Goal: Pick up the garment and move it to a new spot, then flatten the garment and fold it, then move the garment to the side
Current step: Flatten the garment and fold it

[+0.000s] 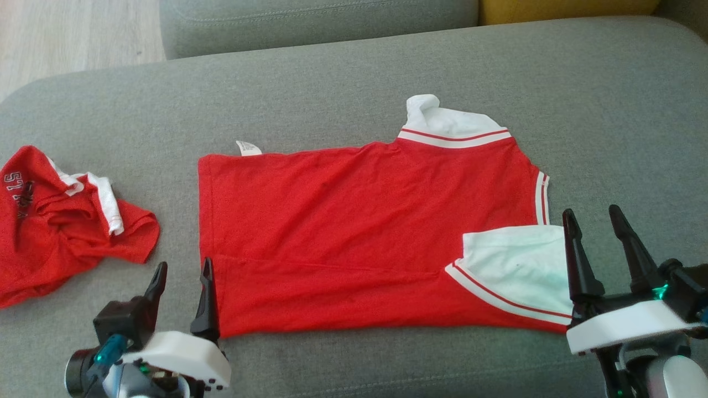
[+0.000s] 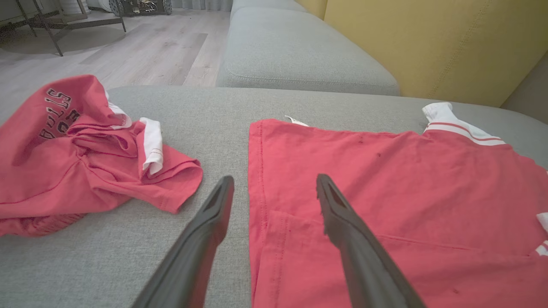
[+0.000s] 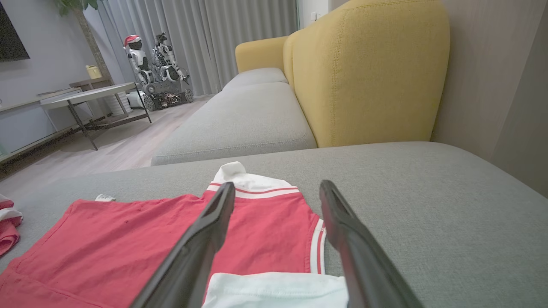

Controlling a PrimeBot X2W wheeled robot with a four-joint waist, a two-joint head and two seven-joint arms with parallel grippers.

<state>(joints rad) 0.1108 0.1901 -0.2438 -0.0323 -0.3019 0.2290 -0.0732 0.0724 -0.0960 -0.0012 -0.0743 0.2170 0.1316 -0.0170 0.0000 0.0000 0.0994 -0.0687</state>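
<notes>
Right now both grippers are standing wide open and holding nothing. The left gripper (image 1: 184,264) is sitting at the near left corner of the flattened red garment (image 1: 359,232). The garment's hem edge is running up between its two fingers, so one finger is hanging over the bare grey cushion (image 1: 332,99) and the other over red cloth. I cannot tell whether the tips are touching. Off that gripper's outer side a crumpled jersey (image 1: 61,226) is lying apart from the hem, leaving a strip of bare cushion between the two. The right gripper (image 1: 592,211) is sitting at the garment's near right corner, just beside the folded-in white sleeve (image 1: 514,265). Bare cushion is stretching away past its outer finger. Ahead of its fingers the other white sleeve (image 1: 448,124) is sticking out past the far edge, with more open cushion running to the yellow backrest (image 3: 368,72). One small label (image 1: 248,147) is poking out at the far left corner. Counting up, two red garments, two grippers with four dark fingers, and two seats, this cushion and a farther seat (image 1: 310,22), are showing.
</notes>
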